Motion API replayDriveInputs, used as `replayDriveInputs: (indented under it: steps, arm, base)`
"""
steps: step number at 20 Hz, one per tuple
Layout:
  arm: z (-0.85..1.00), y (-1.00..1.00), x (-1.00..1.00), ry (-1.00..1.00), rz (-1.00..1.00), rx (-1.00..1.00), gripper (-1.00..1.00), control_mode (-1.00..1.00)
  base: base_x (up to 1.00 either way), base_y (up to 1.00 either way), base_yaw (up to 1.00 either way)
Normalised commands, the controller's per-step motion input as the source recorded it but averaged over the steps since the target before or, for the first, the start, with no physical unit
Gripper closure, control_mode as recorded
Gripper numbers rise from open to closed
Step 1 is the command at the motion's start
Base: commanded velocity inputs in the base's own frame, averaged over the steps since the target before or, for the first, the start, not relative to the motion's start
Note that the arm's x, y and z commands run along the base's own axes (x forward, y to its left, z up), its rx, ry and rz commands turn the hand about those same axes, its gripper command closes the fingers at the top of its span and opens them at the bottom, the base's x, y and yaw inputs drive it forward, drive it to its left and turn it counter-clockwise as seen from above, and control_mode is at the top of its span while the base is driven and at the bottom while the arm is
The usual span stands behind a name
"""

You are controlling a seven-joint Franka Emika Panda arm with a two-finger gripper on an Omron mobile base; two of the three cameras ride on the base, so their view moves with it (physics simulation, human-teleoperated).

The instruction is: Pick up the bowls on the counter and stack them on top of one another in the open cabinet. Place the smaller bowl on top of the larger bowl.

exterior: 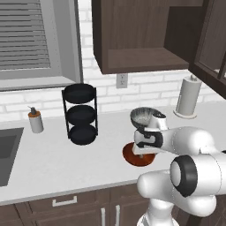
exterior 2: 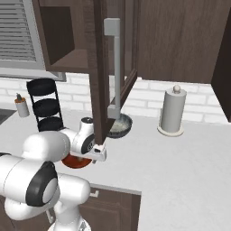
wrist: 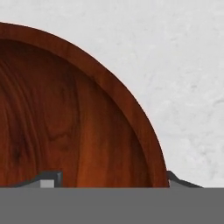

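The smaller red-brown bowl (exterior: 131, 157) (exterior 2: 71, 163) (wrist: 65, 109) rests on the off-white counter (exterior: 66, 159) near its front edge. My gripper (exterior: 142, 153) (exterior 2: 85, 159) (wrist: 111, 181) points down onto it and is open, one fingertip (wrist: 49, 177) inside the bowl and the other outside its rim. The larger grey bowl (exterior: 143, 115) (exterior 2: 120, 128) sits behind it on the counter, partly hidden by the cabinet door in the right base view. Above, the open cabinet (exterior: 141, 59) (exterior 2: 72, 58) shows a bare wooden shelf.
The cabinet's glass-paned door (exterior 2: 101, 67) swings out over the counter, above my hand. A black three-tier rack (exterior: 80, 114) stands to the left, with a soap dispenser (exterior: 35, 120) and sink (exterior: 6, 150) beyond. A paper towel roll (exterior: 189, 97) stands at the right.
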Motion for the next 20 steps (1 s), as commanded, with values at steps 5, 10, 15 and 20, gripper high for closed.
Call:
replayDriveInputs:
  steps: [5, 10, 15, 20]
  arm:
    - [0.05, 0.0, 0.0, 0.0, 0.0, 0.0, 1.0, -1.0]
    - [0.68, 0.0, 0.0, -0.16, -0.07, 0.0, 1.0, -1.0]
    - [1.0, -0.08, -0.09, -0.3, -0.12, 0.02, 1.0, -1.0]
    - [1.0, -0.23, 0.02, -0.34, -0.21, 0.14, 1.0, -1.0]
  base:
    - [0.0, 0.0, 0.0]
    - [0.0, 0.0, 0.0]
    - [0.0, 0.0, 0.0]
    - [0.0, 0.0, 0.0]
